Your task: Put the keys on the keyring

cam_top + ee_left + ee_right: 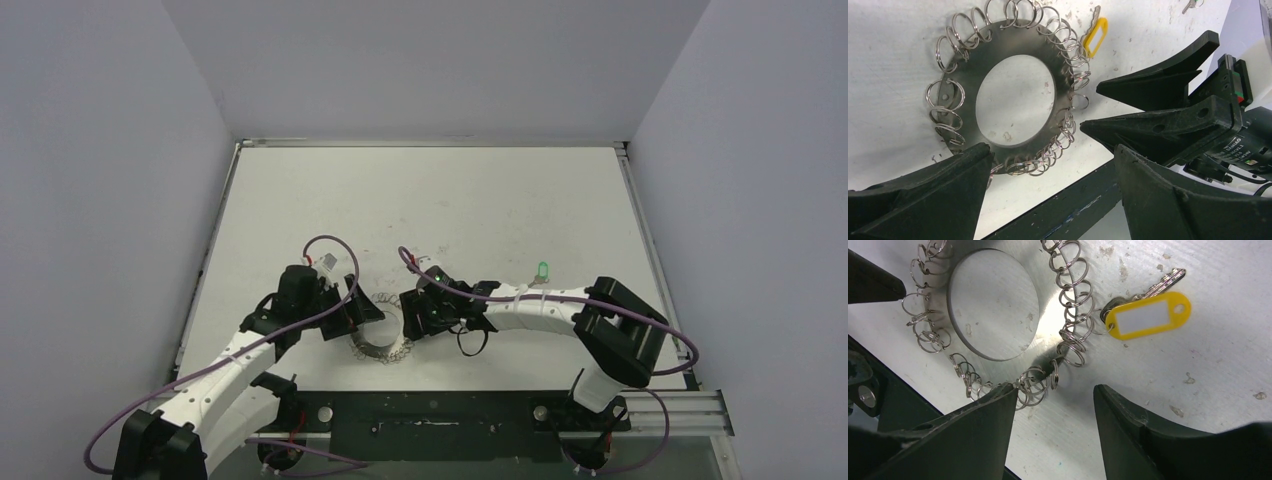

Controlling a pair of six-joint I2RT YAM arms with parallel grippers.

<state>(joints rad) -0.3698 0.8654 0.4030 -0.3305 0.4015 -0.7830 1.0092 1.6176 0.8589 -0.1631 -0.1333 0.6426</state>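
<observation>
- keyring [962, 75]: a flat, silvery metal disc with an open centre and a fringe of small wire loops all round. It lies flat on the white tabletop [450, 200], near the front edge and between the two tools.
- yellow key [1148, 315]: a yellow plastic tag with a plain white insert that carries no writing. The metal blade points away from the ring. It lies flat against the loop fringe, on the side away from the left tool's fingers. Whether it is threaded onto a loop cannot be told.
- green key [543, 269]: it lies on the tabletop beyond the right arm, well apart from the keyring. Its detail is too small to read.
- left tool [1050, 150]: the jaws are spread wide and hold nothing. It hovers over the ring's left side, and one finger [938, 195] covers part of the fringe in its own wrist view.
- right tool [1053, 390]: the jaws stand partly apart with nothing clamped and bare tabletop showing between them. One fingertip [998, 400] is at the loops. Whether it touches them cannot be told.
- label [1235, 146]: small white print on the right tool's black body appears to read "DANIAO". The finer lines below it are too small to read.
- cable [330, 240]: purple, and looped above the left arm's wrist.
</observation>
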